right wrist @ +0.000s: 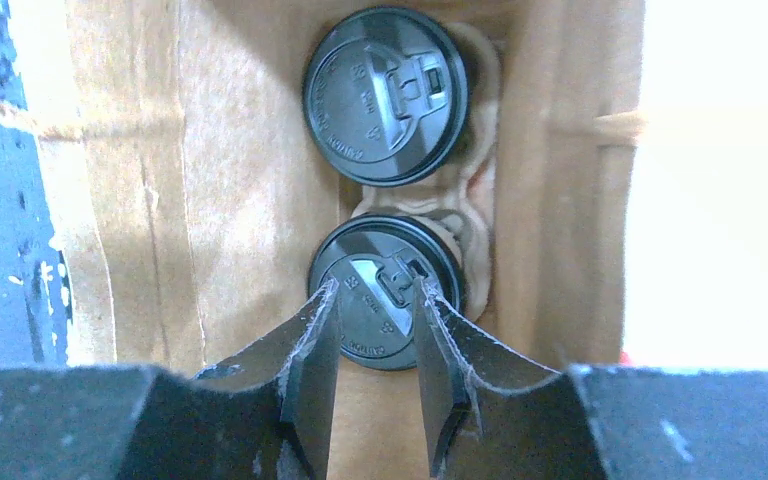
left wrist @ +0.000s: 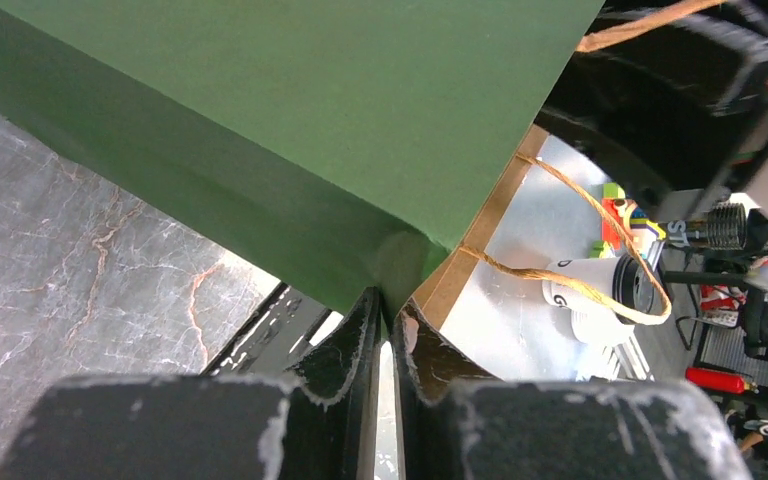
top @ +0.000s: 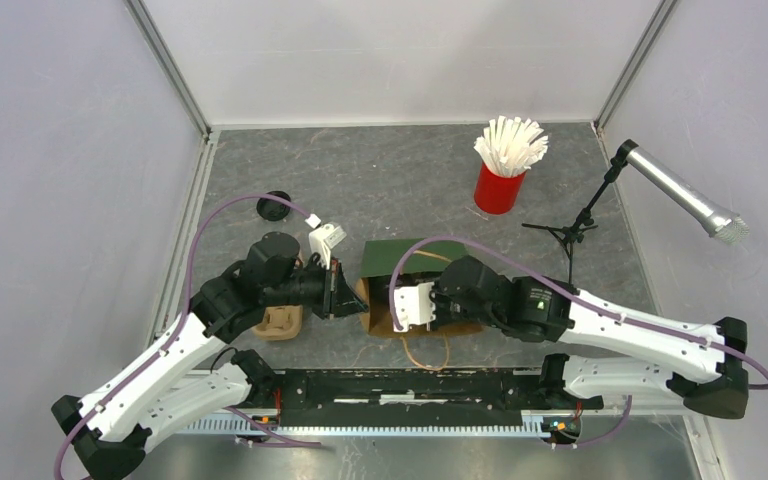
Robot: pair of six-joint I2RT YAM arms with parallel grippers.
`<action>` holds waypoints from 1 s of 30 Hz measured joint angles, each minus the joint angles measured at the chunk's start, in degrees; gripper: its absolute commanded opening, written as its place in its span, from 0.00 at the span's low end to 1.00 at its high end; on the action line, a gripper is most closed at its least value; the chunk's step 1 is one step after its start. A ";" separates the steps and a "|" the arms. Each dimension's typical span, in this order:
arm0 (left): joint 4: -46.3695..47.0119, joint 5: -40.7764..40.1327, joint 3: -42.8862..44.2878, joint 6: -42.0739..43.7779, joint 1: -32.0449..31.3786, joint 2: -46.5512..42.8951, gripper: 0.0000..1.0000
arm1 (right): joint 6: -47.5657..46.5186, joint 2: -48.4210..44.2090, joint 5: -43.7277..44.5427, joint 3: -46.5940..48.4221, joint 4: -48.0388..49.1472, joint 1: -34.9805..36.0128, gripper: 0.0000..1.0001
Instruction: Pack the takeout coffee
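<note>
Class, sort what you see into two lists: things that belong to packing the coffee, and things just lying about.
Job: far lidded cup, near lidded cup, pulp carrier, green bag, left gripper, right gripper.
Lying about: red straw cup, microphone, loose black lid.

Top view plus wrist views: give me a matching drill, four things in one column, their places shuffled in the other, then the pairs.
Things
1 coffees
2 loose lid
3 straws
4 left gripper

Places
A in the red cup
B shut on the edge of the bag
C on the table, left of the bag
D inside the bag

Pairs: 1-D, 2-C, 3-A, 4-B
</note>
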 measured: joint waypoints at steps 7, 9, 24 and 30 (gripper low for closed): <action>0.37 -0.04 0.96 -1.70 0.00 0.20 0.13 | 1.62 -1.18 1.20 3.56 -0.31 -0.07 0.40; 0.37 -0.26 1.64 -2.38 0.00 0.20 0.13 | 1.99 -1.51 3.06 3.52 -0.09 -0.07 0.40; 0.74 -5.25 5.27 -9.68 0.00 2.14 0.13 | 3.30 -0.15 7.43 4.94 3.61 -5.38 0.41; -1.40 -7.37 7.87 -11.65 0.00 3.32 0.12 | 4.87 1.97 4.31 11.45 4.04 -6.93 0.41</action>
